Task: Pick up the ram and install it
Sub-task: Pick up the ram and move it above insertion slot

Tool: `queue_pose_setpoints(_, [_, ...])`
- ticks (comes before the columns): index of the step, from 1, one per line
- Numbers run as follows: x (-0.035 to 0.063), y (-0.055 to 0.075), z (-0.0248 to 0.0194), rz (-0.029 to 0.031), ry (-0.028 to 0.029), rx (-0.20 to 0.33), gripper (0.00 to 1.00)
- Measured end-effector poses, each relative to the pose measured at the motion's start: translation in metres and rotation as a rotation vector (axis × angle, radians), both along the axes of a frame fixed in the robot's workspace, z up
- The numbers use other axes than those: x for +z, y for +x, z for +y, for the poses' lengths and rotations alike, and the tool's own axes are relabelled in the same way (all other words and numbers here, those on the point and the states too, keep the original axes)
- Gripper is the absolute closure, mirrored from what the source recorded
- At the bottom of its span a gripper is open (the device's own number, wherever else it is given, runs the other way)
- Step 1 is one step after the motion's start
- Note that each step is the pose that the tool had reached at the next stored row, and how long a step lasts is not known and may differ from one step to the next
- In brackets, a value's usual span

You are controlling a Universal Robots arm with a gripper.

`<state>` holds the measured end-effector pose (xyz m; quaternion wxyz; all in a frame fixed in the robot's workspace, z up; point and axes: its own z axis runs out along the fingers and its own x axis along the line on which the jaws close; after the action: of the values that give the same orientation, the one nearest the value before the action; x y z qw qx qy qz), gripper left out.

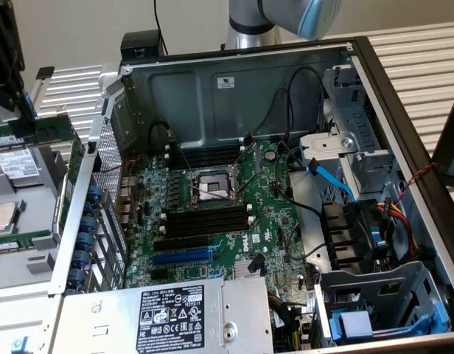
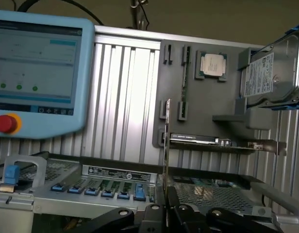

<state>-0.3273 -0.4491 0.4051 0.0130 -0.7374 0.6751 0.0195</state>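
Note:
In the wrist view my gripper (image 2: 166, 206) is shut on the ram (image 2: 166, 145). The ram shows edge-on as a thin upright strip rising from between the black fingers (image 2: 181, 213). It hangs above the parts tray beside the open computer case (image 2: 115, 174). In the exterior view the long black memory slots (image 1: 205, 223) lie on the green motherboard (image 1: 264, 221), just below the CPU socket (image 1: 212, 184). A second thin green stick (image 2: 185, 82) stands in a holder on the grey parts tray (image 2: 203, 107) beyond the case.
The tray also holds a CPU (image 2: 212, 65), a hard drive (image 2: 273, 73) and an expansion card (image 2: 198, 140). A teach pendant (image 2: 38, 68) stands beside it. Inside the case are a blue expansion slot (image 1: 183, 257), loose cables (image 1: 330, 177), drive cages (image 1: 374, 295) and the power supply (image 1: 175, 317).

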Motion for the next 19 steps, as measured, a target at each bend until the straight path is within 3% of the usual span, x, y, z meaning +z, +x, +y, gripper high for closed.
queue_pose_setpoints(19, [0.0244,0.078,0.0000,0.0000,-0.0001,0.000,0.87])
